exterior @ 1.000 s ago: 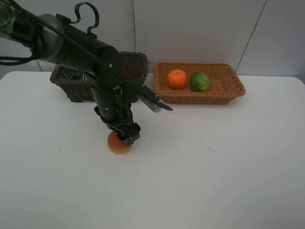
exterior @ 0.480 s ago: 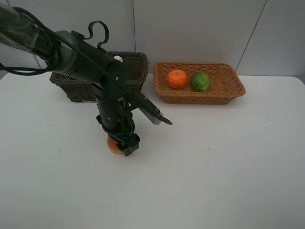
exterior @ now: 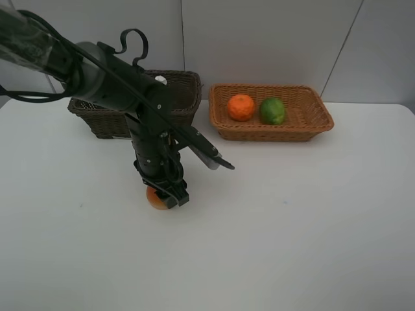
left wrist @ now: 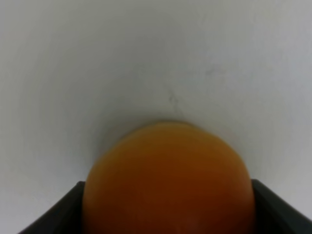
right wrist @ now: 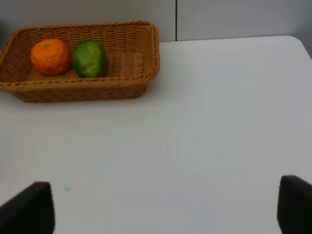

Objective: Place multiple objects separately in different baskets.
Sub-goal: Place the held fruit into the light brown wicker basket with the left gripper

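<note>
From the high camera, the left gripper (exterior: 167, 194) is seen lowered over the red-orange round fruit (exterior: 154, 199) on the white table (exterior: 292, 214), at seven o'clock from the light tan wicker basket (exterior: 305, 123) holding the orange (exterior: 240, 107) and the green round fruit (exterior: 272, 111). In the left wrist view, the red-orange fruit (left wrist: 168, 180) is flanked by both fingers (left wrist: 53, 214); whether it is clamped cannot be told. In the right wrist view, the right gripper (right wrist: 161, 209) is shown spread wide over bare table.

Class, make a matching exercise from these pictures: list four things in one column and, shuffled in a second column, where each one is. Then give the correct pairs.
Things:
1. orange
2. green round fruit
3. red-orange round fruit
4. dark brown basket

Places:
A. on the table, under the left gripper
B. in the tan basket, on the side nearer the dark basket
C. at the back of the table, behind the left arm
D. in the tan basket, on the side farther from the dark basket

Pairs: 1-B, 2-D, 3-A, 4-C
</note>
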`<state>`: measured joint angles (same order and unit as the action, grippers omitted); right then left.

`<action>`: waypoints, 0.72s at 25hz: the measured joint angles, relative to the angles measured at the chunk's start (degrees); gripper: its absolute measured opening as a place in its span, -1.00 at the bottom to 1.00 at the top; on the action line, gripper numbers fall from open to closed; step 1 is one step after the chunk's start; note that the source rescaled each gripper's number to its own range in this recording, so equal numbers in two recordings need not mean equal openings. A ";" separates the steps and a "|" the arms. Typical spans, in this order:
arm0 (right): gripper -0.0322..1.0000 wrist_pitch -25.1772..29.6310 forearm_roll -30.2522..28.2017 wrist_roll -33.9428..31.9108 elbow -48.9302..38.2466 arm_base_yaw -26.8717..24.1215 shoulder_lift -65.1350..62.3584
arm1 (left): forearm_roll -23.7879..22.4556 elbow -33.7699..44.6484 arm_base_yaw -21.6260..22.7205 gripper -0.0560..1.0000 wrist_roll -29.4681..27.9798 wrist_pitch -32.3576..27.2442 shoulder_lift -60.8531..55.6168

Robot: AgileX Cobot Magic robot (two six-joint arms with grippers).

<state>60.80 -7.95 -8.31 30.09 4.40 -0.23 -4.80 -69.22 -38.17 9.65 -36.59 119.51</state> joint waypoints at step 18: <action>0.99 0.00 0.00 0.00 0.00 0.00 0.00 | 0.00 -0.90 0.00 0.52 -0.09 -1.10 0.01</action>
<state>60.80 -7.95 -8.31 30.09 4.40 -0.23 -4.80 -70.12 -38.17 9.57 -37.69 119.52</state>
